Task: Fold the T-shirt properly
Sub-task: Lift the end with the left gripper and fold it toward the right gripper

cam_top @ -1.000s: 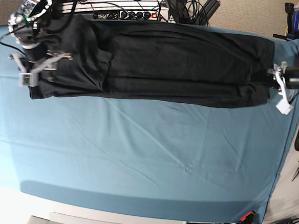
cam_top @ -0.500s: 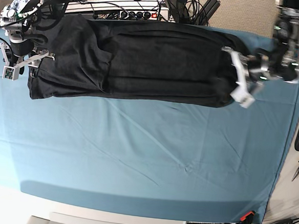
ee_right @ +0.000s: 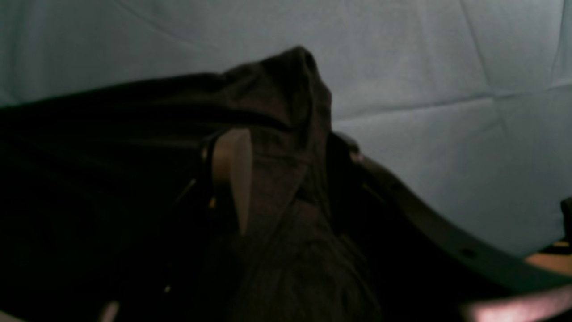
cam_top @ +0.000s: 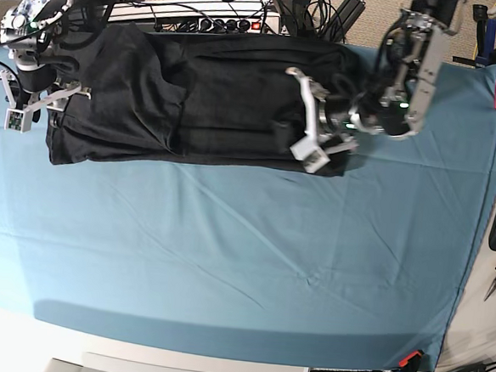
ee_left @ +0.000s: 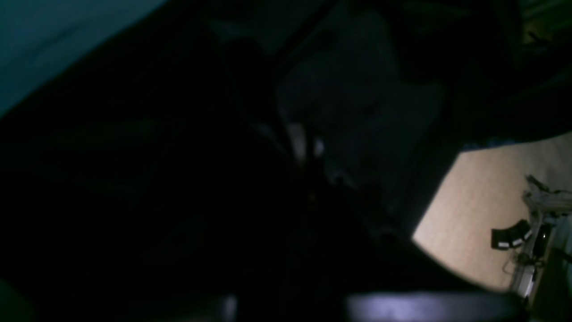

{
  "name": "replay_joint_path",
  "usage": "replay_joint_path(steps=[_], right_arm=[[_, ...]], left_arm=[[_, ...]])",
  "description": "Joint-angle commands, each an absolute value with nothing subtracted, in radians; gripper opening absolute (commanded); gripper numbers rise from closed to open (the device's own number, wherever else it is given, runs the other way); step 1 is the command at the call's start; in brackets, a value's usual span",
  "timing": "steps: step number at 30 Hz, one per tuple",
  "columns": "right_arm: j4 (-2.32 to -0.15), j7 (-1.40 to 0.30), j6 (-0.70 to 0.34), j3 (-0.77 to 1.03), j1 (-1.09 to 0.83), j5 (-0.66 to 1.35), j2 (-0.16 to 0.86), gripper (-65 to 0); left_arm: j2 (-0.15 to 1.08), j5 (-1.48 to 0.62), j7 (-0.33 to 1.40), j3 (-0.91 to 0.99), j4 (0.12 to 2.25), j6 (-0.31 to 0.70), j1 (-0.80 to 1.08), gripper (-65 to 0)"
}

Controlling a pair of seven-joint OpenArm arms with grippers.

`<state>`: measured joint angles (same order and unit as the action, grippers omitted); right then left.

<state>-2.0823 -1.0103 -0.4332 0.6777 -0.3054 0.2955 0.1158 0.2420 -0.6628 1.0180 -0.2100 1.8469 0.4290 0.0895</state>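
Teal cloth [cam_top: 226, 261] bare across the near half of the table. Beyond it, T-shirt [cam_top: 195, 97] spread as a long black band along the far edge.

Left gripper [cam_top: 308, 114] over the shirt's right-hand part in the base view, jaws closed down on a gathered edge of the T-shirt; wrist view almost wholly dark fabric [ee_left: 178, 179], with floor showing at one corner.

Right gripper [cam_top: 29, 94] at the shirt's opposite end, at its outer edge, jaws standing wide with nothing between them, the T-shirt [ee_right: 286, 112] lying on the table below; one pale finger [ee_right: 234, 170] against the fabric, pale cloth [ee_right: 447, 67] behind.
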Motion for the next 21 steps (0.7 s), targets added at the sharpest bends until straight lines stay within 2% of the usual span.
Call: replay_joint_path(steps=[1,8,15,21], right_arm=[[-2.099,-0.986,-0.428,0.680,-0.305,0.301,0.127,-37.5],[-2.099,-0.987,-0.428,0.680,-0.305,0.301,0.127,-37.5],[-2.059,-0.981,-0.428,0.680,-0.305,0.302,0.127,-37.5],[-2.006,-0.965,-0.428,0.680,-0.304,0.302,0.128,-37.5]], left_arm=[[0.228,-0.679,0.993,-0.225,1.860,0.433,0.067,-65.0],[0.128,-0.627,0.968,-0.316,1.765,0.425,-0.020,-65.0],[0.055,-0.633,0.969,-0.325,1.619,0.426,-0.112,-65.0],[0.013,-0.643,0.972,-0.325,1.583,0.426,-0.145,-65.0]])
